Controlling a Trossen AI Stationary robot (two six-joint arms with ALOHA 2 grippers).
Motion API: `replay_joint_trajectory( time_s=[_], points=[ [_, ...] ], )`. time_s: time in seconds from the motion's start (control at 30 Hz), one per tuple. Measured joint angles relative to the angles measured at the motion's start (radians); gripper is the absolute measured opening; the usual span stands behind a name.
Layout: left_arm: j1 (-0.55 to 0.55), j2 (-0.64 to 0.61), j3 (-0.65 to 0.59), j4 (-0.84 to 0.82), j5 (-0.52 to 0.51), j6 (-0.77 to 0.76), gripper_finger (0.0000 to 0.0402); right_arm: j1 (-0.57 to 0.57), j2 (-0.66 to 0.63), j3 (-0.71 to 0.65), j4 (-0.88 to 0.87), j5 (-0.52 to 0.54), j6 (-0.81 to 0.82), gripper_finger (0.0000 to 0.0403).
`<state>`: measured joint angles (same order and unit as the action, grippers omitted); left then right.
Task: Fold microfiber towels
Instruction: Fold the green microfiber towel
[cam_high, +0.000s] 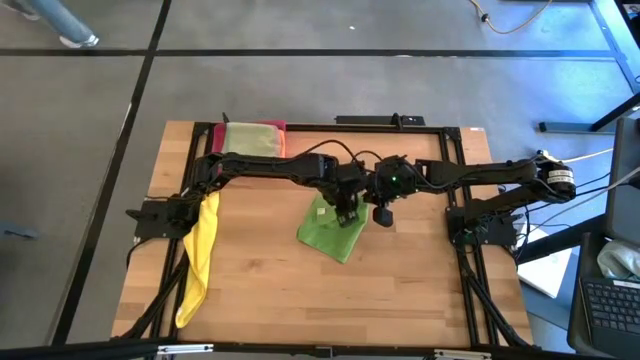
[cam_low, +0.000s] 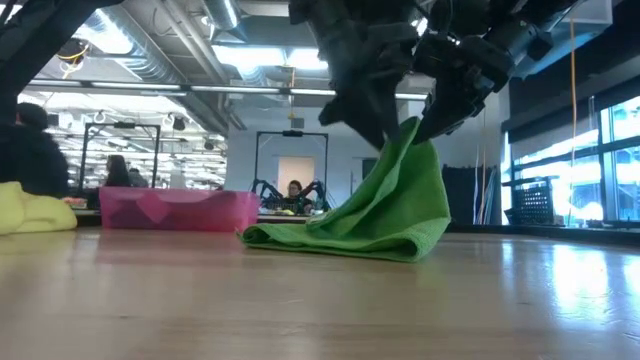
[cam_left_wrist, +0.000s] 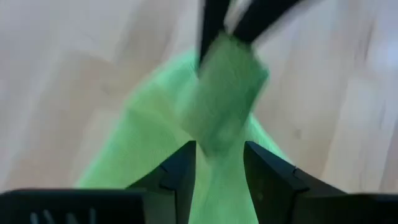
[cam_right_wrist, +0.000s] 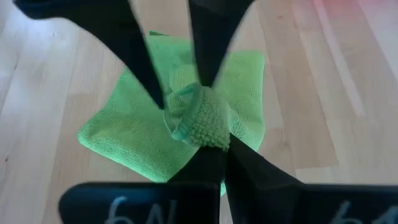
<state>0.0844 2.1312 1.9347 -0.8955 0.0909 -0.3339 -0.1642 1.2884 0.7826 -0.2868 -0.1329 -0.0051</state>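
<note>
**A:** High view, item one: bright green towel (cam_high: 333, 233), partly folded, lying mid-table on the wooden table (cam_high: 260, 290), one corner pulled up off the boards.

**B:** Who has that corner?

**A:** Right gripper (cam_right_wrist: 214, 146), jaws clamped together on the raised corner; the right wrist view shows the bunched cloth pinched at the fingertips. Left gripper (cam_left_wrist: 217, 155) is right beside it above the same towel, jaws apart, with green cloth showing between the fingers (cam_left_wrist: 180, 168) but not squeezed.

**B:** From table height?

**A:** Both grippers hang together over the towel, which rises in a peak to them and spreads into a folded heap on the boards.

**B:** Item two?

**A:** Yellow towel (cam_high: 200, 250), draped in a long strip along the table's left edge, well apart from the green one.

**B:** Three?

**A:** Pale olive-green towel (cam_high: 251, 139), resting in the pink-red tray (cam_high: 272, 126) at the table's far side, toward the left.

**B:** Beyond the table?

**A:** People (cam_low: 295, 195) in the room behind, seen in the low view.
</note>
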Motion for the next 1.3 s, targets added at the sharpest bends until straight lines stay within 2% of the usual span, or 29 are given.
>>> replay_joint_trajectory(
  time_s=[0.17, 0.37, 0.57, 0.8, 0.9, 1.07, 1.23, 1.3],
  points=[
    [-0.007, -0.028, 0.000, 0.045, -0.128, -0.028, 0.0126, 0.000, -0.002, 0.002, -0.002, 0.001, 0.022, 0.0017],
    [-0.017, -0.057, 0.002, 0.075, -0.147, -0.023, 0.0126, 0.000, 0.001, 0.002, -0.019, 0.007, 0.026, 0.0019],
    [-0.039, -0.070, 0.002, 0.113, -0.226, -0.023, 0.0126, 0.000, 0.001, 0.002, -0.020, 0.007, 0.039, 0.0011],
    [-0.041, -0.071, 0.002, 0.114, -0.233, -0.002, 0.0126, -0.014, -0.056, 0.001, -0.019, -0.033, 0.054, 0.0014],
    [-0.042, -0.071, 0.002, 0.114, -0.264, -0.052, 0.0126, -0.033, -0.093, 0.001, -0.021, -0.048, 0.075, 0.0008],
    [-0.060, -0.071, 0.002, 0.065, -0.374, -0.120, 0.0126, -0.052, -0.116, 0.001, -0.049, -0.091, 0.109, 0.0014],
    [-0.088, -0.071, 0.002, 0.107, -0.337, -0.184, 0.0126, -0.031, -0.101, 0.001, -0.087, -0.096, 0.107, 0.0021],
    [-0.114, -0.067, 0.002, 0.138, -0.363, -0.176, 0.0126, -0.029, -0.094, 0.000, -0.088, -0.083, 0.112, 0.0019]
  ],
)
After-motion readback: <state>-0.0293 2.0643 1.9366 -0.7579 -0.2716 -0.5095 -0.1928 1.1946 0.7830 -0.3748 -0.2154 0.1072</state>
